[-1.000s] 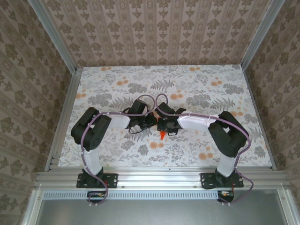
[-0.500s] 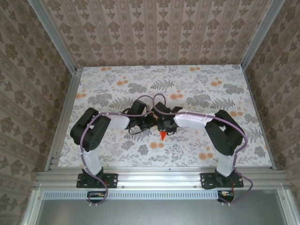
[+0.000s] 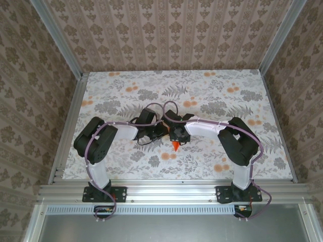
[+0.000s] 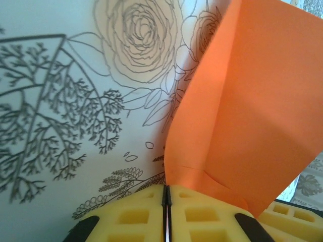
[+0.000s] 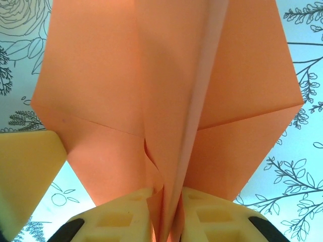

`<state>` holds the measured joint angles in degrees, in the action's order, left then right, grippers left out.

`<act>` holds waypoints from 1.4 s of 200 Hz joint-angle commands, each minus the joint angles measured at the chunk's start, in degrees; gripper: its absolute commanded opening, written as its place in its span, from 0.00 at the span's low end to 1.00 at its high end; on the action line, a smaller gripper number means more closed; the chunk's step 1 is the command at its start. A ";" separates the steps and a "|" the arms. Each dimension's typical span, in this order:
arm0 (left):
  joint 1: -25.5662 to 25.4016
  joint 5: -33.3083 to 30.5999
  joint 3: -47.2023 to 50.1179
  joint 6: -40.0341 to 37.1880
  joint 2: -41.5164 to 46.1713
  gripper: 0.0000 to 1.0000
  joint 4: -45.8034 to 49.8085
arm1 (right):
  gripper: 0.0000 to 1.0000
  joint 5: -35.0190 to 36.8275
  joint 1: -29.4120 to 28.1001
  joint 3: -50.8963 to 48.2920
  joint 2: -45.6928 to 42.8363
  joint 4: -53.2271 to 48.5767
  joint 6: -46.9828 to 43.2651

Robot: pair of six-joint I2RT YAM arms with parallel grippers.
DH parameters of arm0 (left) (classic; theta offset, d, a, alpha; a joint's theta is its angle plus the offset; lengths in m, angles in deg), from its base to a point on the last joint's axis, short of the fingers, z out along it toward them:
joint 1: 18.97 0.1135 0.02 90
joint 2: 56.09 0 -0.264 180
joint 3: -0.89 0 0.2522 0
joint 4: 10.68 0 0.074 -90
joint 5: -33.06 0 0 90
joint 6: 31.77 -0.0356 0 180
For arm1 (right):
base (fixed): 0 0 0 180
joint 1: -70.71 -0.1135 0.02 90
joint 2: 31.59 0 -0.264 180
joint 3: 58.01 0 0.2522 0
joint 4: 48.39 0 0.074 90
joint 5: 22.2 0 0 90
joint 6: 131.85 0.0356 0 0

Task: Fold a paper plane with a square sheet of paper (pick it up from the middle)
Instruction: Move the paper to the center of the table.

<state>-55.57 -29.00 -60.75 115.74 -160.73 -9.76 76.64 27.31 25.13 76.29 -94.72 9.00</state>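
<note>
The paper plane (image 3: 174,145) is bright orange, folded and creased, and lies at the two grippers on the middle of the table, its tip toward the near edge. In the right wrist view its centre fold (image 5: 176,126) runs down between the yellow pads, where my right gripper (image 5: 169,194) is closing on the layers. Seen from the left wrist, one wing (image 4: 252,111) spreads to the right and its edge drops straight into the seam of my left gripper (image 4: 166,187), whose pads stand pressed together on it. From above, the left gripper (image 3: 160,132) and right gripper (image 3: 175,135) are nearly touching.
The flower-print tablecloth (image 3: 126,96) covers the table, with free room on all sides of the grippers. Aluminium rails (image 3: 68,126) line the left, right and near edges. Patterned walls rise behind and to both sides.
The right arm's forearm and elbow have swung a little left and its pads have closed further on the fold. The left arm has shifted slightly. The paper's tip has barely moved.
</note>
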 commanded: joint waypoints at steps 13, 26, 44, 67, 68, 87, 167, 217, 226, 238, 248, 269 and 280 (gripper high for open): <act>2.32 1.16 1.76 1.83 4.32 0.19 -1.63 | 0.11 1.59 -0.42 1.02 0.59 -2.21 -0.41; 3.64 1.15 2.55 1.74 5.88 0.21 -0.96 | 0.08 2.25 -0.44 1.34 -0.20 -2.57 -1.61; 6.12 0.91 3.55 0.66 8.91 0.26 1.22 | 0.07 2.83 -0.39 2.83 -1.00 -3.13 -5.72; 9.96 0.10 4.64 -1.97 12.69 0.32 5.48 | 0.07 2.12 -0.44 6.53 -0.16 -3.53 -16.00; 10.01 0.10 4.72 -2.01 12.79 0.32 5.60 | 0.07 2.09 -0.41 6.72 -0.10 -3.54 -16.46; 15.21 -0.16 6.38 -3.08 15.80 0.37 8.17 | 0.07 1.02 -0.29 10.11 1.81 -4.24 -26.30; 26.98 -1.74 10.46 -6.54 22.97 0.50 17.44 | 0.14 -4.16 4.91 25.16 13.61 -5.04 -41.37; 27.02 -2.88 10.93 -7.16 23.46 0.51 18.29 | 0.14 -4.24 5.78 29.39 19.66 -4.70 -38.76; 27.02 -2.88 10.96 -7.39 23.43 0.50 18.37 | 0.16 -4.45 5.78 29.52 20.08 -4.81 -38.72; 27.02 -2.98 11.09 -7.42 23.43 0.50 18.38 | 0.19 -4.48 5.69 29.58 20.35 -4.94 -38.80; 27.03 -3.06 11.10 -7.57 23.39 0.51 18.38 | 0.23 -4.31 5.70 29.70 20.45 -5.12 -38.88; 27.07 -3.22 11.18 -7.61 23.17 0.51 18.25 | 0.26 -3.58 5.45 29.71 20.53 -5.50 -39.20; 27.02 -3.16 11.14 -7.57 22.93 0.51 18.12 | 0.21 -3.19 5.35 29.69 20.74 -5.39 -39.16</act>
<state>-28.88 -31.47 -50.26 109.56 -138.42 7.66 72.94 33.11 53.28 95.89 -98.20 -29.70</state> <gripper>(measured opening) 0.507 0.254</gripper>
